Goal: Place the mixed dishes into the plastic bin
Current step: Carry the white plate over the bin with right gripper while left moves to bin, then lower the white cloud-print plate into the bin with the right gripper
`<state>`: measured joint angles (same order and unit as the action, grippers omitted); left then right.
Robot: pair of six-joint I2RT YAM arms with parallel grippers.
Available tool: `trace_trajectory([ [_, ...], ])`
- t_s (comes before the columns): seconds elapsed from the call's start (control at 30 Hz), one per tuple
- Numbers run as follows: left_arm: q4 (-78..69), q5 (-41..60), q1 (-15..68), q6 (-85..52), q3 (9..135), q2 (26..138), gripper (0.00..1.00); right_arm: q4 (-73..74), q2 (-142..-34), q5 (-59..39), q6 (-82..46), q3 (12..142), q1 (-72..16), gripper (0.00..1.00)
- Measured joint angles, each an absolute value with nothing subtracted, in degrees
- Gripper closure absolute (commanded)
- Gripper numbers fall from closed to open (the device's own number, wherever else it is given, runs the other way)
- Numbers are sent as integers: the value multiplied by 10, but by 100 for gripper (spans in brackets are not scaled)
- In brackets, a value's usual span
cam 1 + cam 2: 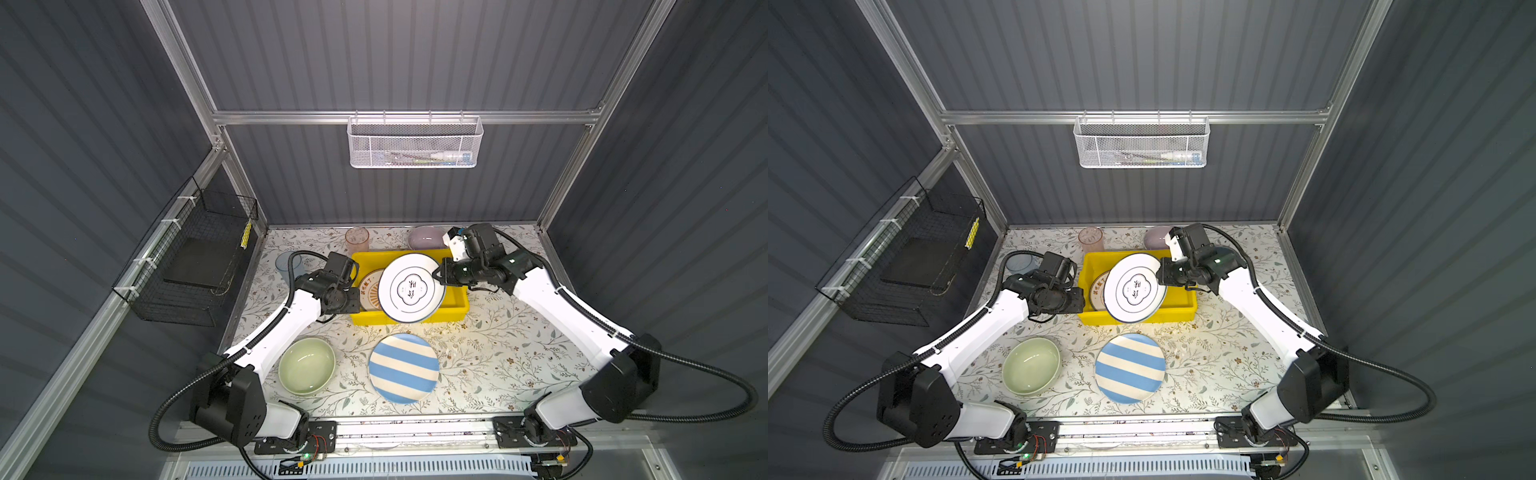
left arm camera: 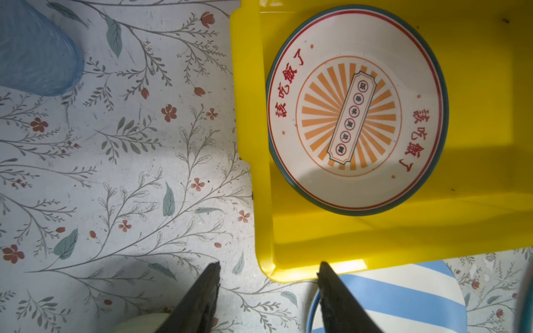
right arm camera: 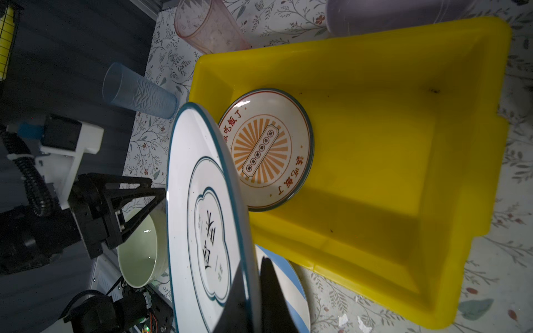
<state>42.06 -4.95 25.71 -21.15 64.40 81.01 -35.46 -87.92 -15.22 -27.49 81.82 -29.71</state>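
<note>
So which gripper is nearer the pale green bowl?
Left. The left gripper hangs open just beyond the bowl, by the yellow bin; the right gripper holds a white plate over it.

Yellow bin (image 1: 455,309) — shallow, rectangular, lipped — sits mid-table (image 1: 498,357). Flat on its floor, toward the left end, lies the sunburst plate (image 2: 354,115): cream, green rim, red lettering, orange rays. Over it hangs the white emblem plate (image 1: 411,289), teal-ringed and tilted, its right rim pinched in my right gripper (image 1: 437,275); in both top views its near edge overlaps the bin's front wall. In front of the bin: striped plate (image 1: 403,368), blue and white, flat, and to its left the pale green bowl (image 1: 306,365), mouth up. Behind the bin: pink tumbler (image 1: 356,240) and lilac bowl (image 1: 426,237). Off the bin's left end — blue tumbler (image 1: 287,264), upright.
</note>
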Motion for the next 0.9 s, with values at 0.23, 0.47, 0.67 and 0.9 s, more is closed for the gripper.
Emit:
trace_trajectory([
  [0.23,401,-44,256,-211,642,822,49,-326,-969,-154,-269,869,-289,100],
  [0.47,390,-36,254,-211,636,833,52,-313,-1036,-154,-267,919,-288,100],
  [0.67,379,-26,254,-212,623,834,57,-291,-1082,-165,-270,931,-288,100],
  [0.9,372,-19,251,-215,611,834,65,-275,-1127,-171,-281,933,-288,100],
])
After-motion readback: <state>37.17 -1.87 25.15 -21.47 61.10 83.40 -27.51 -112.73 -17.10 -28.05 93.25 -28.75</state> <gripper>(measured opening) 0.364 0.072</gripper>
